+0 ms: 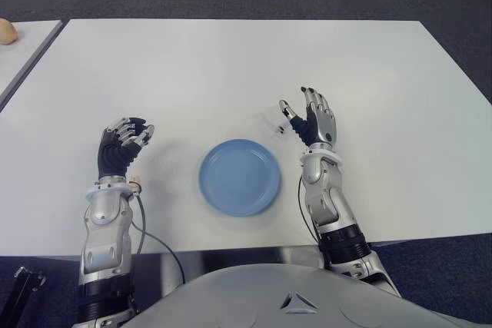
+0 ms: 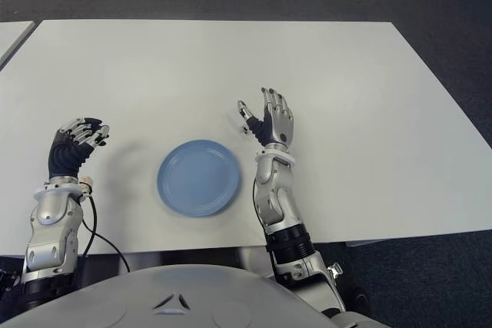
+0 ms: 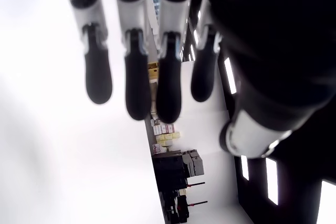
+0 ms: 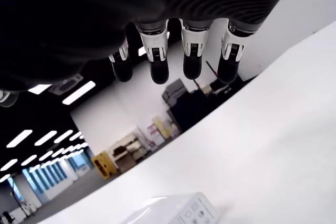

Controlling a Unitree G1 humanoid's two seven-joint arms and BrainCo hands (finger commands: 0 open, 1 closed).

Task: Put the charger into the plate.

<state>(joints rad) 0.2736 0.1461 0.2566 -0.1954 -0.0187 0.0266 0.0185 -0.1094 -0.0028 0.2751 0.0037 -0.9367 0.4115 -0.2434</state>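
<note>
The round blue plate (image 1: pixel 239 177) lies empty on the white table (image 1: pixel 231 67), near its front edge. My right hand (image 1: pixel 301 109) is raised just beyond the plate's right rim, open, with its fingers (image 4: pixel 159 66) stretched out and the thumb apart. The white charger (image 4: pixel 176 211) lies on the table under that hand, apart from the fingers. In the eye views it hardly shows against the white top beside the thumb. My left hand (image 1: pixel 132 132) shows to the left of the plate, its fingers (image 3: pixel 137 87) loosely bent and holding nothing.
A second table (image 1: pixel 23 51) stands at the far left with a pale object (image 1: pixel 6 31) on it. A thin cable (image 1: pixel 141 230) hangs by my left forearm at the table's front edge. Dark floor surrounds the table.
</note>
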